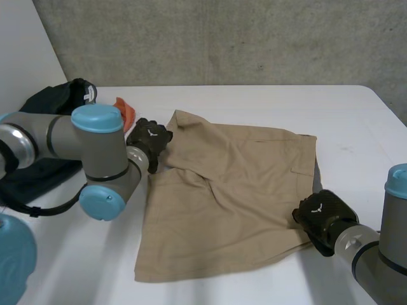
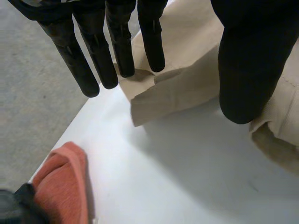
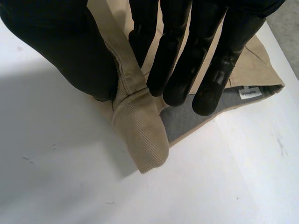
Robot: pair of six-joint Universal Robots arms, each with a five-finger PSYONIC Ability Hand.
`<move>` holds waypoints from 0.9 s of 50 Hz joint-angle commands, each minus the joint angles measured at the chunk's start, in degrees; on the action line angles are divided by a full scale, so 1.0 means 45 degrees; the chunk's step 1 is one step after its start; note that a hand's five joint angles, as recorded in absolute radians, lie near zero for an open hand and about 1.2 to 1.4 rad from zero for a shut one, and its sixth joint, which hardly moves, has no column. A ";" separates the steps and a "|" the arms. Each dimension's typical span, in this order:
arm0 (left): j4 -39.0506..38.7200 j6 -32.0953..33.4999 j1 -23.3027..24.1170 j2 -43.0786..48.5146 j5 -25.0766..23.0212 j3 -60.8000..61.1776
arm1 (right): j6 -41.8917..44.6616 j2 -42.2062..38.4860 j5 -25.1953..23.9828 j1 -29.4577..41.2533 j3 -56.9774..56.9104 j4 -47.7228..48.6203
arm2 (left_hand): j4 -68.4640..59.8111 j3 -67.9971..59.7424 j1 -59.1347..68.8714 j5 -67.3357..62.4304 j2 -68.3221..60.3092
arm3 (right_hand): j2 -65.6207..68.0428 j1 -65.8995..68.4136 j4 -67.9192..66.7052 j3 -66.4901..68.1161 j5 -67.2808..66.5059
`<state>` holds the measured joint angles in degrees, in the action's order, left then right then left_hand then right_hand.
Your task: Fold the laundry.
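Note:
A tan garment [image 1: 235, 190] lies spread and rumpled on the white table [image 1: 254, 101]. My left hand [image 1: 150, 140] hovers at its far left corner. In the left wrist view its fingers [image 2: 98, 56] are straight and its thumb stands apart, open, with the garment's corner [image 2: 177, 93] lying flat below, between thumb and fingers. My right hand [image 1: 323, 216] is at the garment's near right corner. In the right wrist view the right hand [image 3: 187, 56] pinches a rolled bit of the tan edge [image 3: 140, 135] between thumb and fingers. Grey lining with a white label [image 3: 247, 93] shows beside it.
An orange cloth [image 1: 126, 109] lies just left of my left hand, also seen past its fingertips [image 2: 63, 182]. A dark pile of clothes [image 1: 51, 101] sits at the table's far left. A concrete wall stands behind the table.

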<state>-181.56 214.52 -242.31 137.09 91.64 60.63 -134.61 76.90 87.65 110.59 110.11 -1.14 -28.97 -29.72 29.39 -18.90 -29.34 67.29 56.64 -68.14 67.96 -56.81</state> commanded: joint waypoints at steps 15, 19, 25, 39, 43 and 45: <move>0.0112 -0.3179 0.0916 -0.8745 -0.0482 1.0196 | -0.3484 -0.0097 -0.0298 -0.0785 -0.1051 0.0058 | -0.0765 -0.0599 0.0672 -0.0781 -0.0683 | 0.2825 0.5192 -0.2636 0.2676 -0.2932; 0.0521 -0.3608 0.1073 -0.8941 -0.0521 1.0959 | -0.3543 -0.0116 -0.0435 -0.1079 -0.1051 0.0078 | -0.0803 -0.0636 0.0710 -0.0819 -0.0721 | 0.2825 0.5192 -0.2636 0.2676 -0.2932; 0.1225 -0.5129 0.1151 -0.8727 -0.0619 1.1097 | -0.3562 -0.0155 -0.0435 -0.1118 -0.1012 0.0117 | -0.1138 -0.0971 0.1044 -0.1153 -0.1055 | 0.2825 0.5192 -0.2636 0.2676 -0.2932; 0.1011 -0.5660 0.2147 -0.7242 -0.0580 1.0746 | -0.3601 -0.0194 -0.0455 -0.1294 -0.0934 0.0332 | -0.1214 -0.1047 0.1121 -0.1230 -0.1132 | 0.2825 0.5192 -0.2636 0.2676 -0.2932; 0.0719 -0.5660 0.2498 -0.6677 -0.0522 1.0609 | -0.3621 -0.0194 -0.0455 -0.1294 -0.0895 0.0332 | -0.1251 -0.1084 0.1158 -0.1267 -0.1169 | 0.2825 0.5192 -0.2636 0.2676 -0.2932; 0.0445 -0.5621 0.2810 -0.6364 -0.0463 1.0453 | -0.3621 -0.0194 -0.0455 -0.1294 -0.0895 0.0312 | -0.1697 -0.1530 0.1603 -0.1713 -0.1614 | 0.2825 0.5192 -0.2636 0.2676 -0.2932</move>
<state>-177.39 188.99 -232.30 105.40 89.06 108.89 -150.87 76.03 85.62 104.73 105.93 0.34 -29.06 -29.83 29.60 -19.50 -29.32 67.28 56.64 -68.14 67.96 -56.81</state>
